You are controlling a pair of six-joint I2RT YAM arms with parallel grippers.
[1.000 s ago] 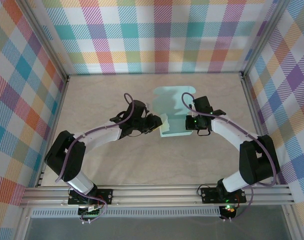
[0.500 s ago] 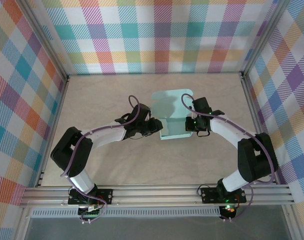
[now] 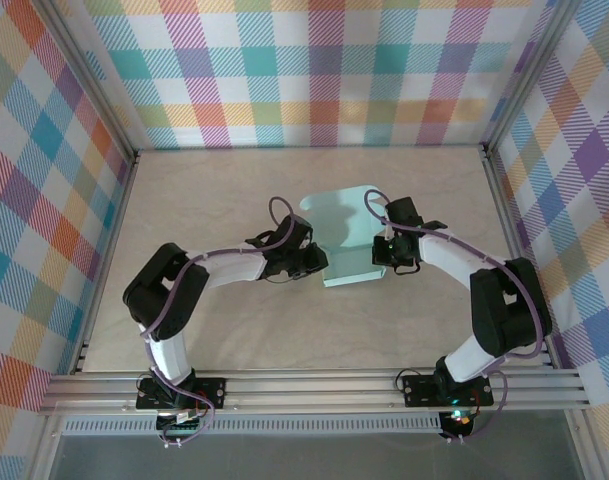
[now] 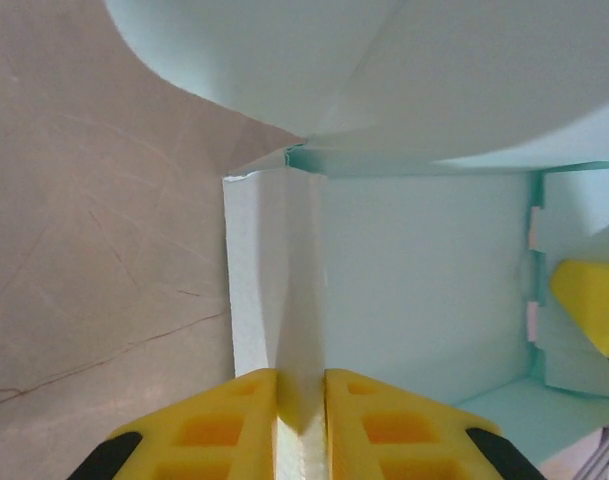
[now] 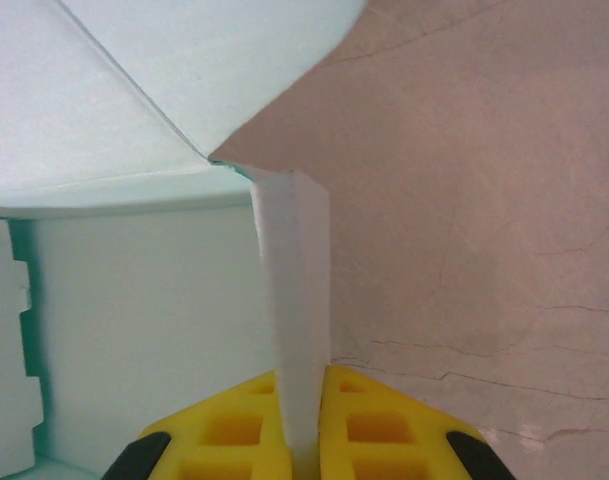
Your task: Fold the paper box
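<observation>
**Two pincers, one at each side wall of the paper box**

Both arms reach in toward the middle of the pale wood-grain worktop, where the mint-teal paper box sits between them, a little right of centre and well short of the back wall.

The left pincer meets the box at its left edge and the right pincer meets it at its right edge, but the card is held only from the right.

From the left wrist camera, the left pincer has its yellow fingers still part open around the upright left wall of the paper box, with the thin card between them. Beyond that wall the floor of the box lies flat on the worktop, and a broad flap with a rounded edge leans over the far end. A yellow fingertip of the other arm shows at the opposite side.

From the right wrist camera, the right pincer is closed tight on the standing right wall of the paper box, which rises as a narrow strip between its fingers. The same curved flap hangs above, and bare worktop lies just outside the wall.
</observation>
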